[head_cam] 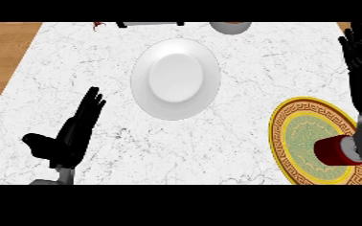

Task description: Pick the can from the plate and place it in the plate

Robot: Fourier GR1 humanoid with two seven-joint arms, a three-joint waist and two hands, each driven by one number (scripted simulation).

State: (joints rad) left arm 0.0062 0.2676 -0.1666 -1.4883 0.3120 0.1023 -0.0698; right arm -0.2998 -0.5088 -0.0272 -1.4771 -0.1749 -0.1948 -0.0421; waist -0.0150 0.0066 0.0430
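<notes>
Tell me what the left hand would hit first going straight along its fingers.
The left hand points away and slightly right; that line skims just left of the white plate over counter, likely reaching the dark object at the far edge first. Depth is unclear.

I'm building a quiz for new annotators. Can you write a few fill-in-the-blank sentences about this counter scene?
1. The can is coloured ___.
2. It rests on the patterned plate, whose rim is ___.
3. The white plate at the counter's middle holds ___.
4. The left hand, open, shows at the view's lower ___.

Missing words: red; yellow; nothing; left.
</notes>
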